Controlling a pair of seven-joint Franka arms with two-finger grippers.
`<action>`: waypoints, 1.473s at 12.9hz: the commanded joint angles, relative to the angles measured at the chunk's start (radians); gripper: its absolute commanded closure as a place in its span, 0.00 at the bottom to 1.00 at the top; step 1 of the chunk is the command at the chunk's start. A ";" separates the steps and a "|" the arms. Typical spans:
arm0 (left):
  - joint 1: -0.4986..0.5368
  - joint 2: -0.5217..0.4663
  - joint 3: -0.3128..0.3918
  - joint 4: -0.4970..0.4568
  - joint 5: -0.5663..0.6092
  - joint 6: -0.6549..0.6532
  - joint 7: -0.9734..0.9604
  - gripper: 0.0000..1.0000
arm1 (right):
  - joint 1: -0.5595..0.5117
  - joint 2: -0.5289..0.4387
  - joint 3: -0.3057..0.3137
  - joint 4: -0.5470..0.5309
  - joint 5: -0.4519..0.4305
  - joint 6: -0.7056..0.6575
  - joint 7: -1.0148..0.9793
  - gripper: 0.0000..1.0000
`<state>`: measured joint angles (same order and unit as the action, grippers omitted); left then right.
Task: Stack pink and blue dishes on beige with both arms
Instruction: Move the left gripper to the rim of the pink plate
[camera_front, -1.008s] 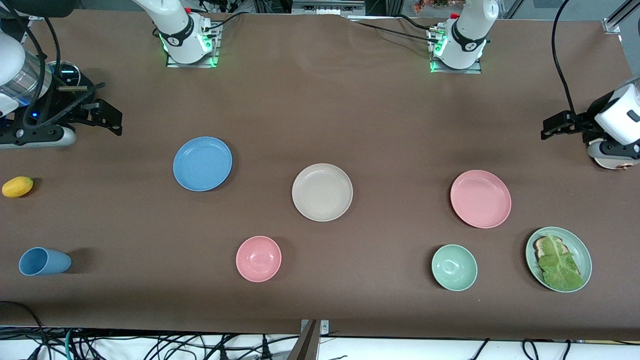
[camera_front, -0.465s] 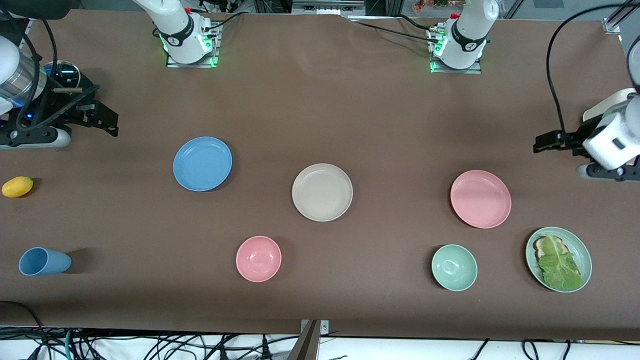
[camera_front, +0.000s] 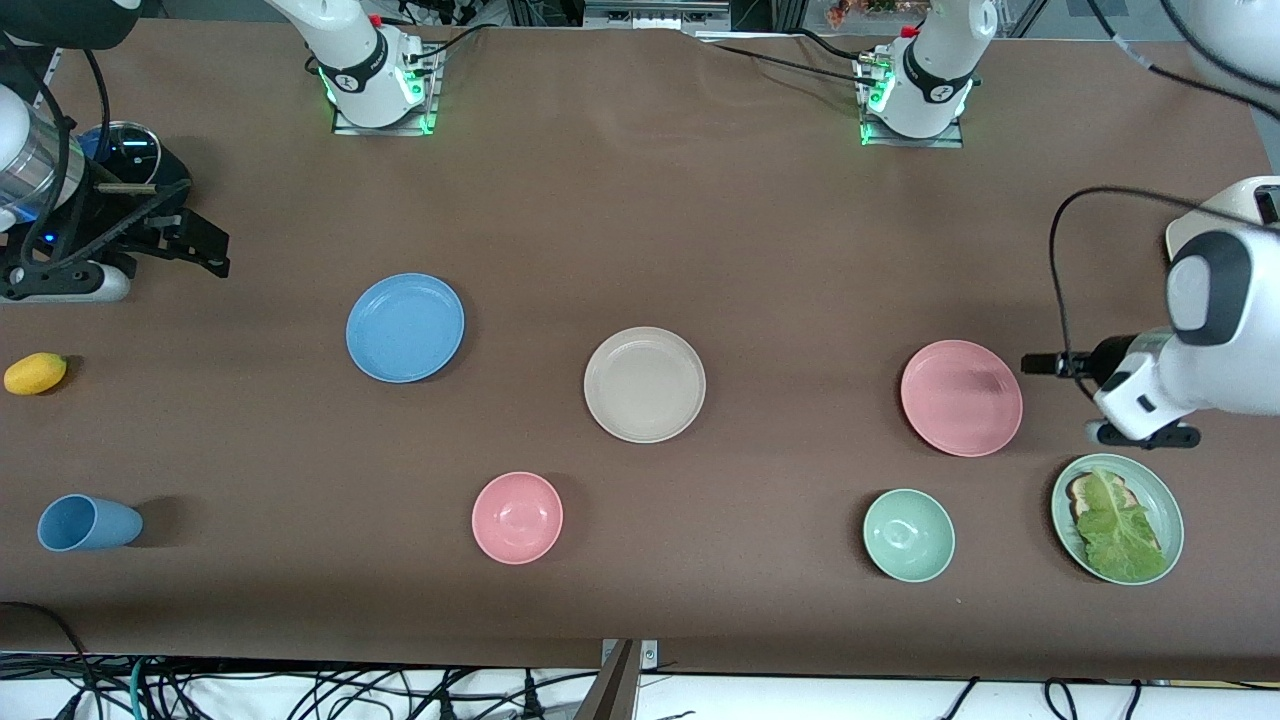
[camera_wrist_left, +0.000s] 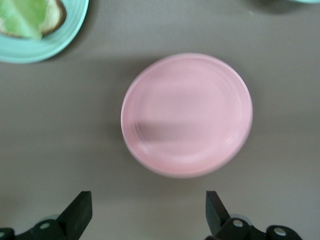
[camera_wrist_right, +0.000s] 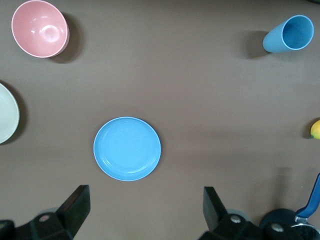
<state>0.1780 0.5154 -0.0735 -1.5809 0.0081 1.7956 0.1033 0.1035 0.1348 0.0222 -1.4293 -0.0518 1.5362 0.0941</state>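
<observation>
The cream-beige plate (camera_front: 645, 384) sits at the table's middle. The sky-blue plate (camera_front: 405, 327) lies toward the right arm's end, the pale pink plate (camera_front: 961, 397) toward the left arm's end. My left gripper (camera_front: 1040, 363) hangs open just off the pink plate's rim, over bare table. In the left wrist view the pink plate (camera_wrist_left: 186, 115) fills the middle, ahead of the open left gripper (camera_wrist_left: 148, 212). My right gripper (camera_front: 205, 245) is open over the table's end, well apart from the blue plate. The right wrist view shows the blue plate (camera_wrist_right: 127, 148) ahead of the right gripper (camera_wrist_right: 147, 207).
A pink bowl (camera_front: 517, 517), a mint bowl (camera_front: 908, 535) and a mint plate (camera_front: 1165, 490) with bread and lettuce lie nearer the front camera. A blue cup (camera_front: 88, 523) lies on its side and a yellow lemon (camera_front: 35, 373) rests at the right arm's end.
The left arm has swung in from the table's end, bringing its gripper right beside the pink plate. The right gripper has barely shifted. No plate has moved.
</observation>
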 joint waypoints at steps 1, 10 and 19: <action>0.012 0.026 -0.003 -0.063 -0.002 0.140 0.021 0.00 | 0.002 0.009 0.007 0.023 -0.011 -0.011 0.030 0.00; 0.090 -0.043 -0.005 -0.424 0.032 0.607 0.042 0.00 | -0.008 0.014 0.010 -0.029 -0.003 -0.010 -0.068 0.00; 0.078 0.023 -0.006 -0.410 0.030 0.602 0.024 0.73 | -0.010 -0.092 0.004 -0.491 -0.002 0.399 -0.073 0.00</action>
<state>0.2600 0.5302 -0.0782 -1.9856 0.0362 2.3897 0.1291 0.1010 0.1152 0.0245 -1.7805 -0.0559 1.8412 0.0375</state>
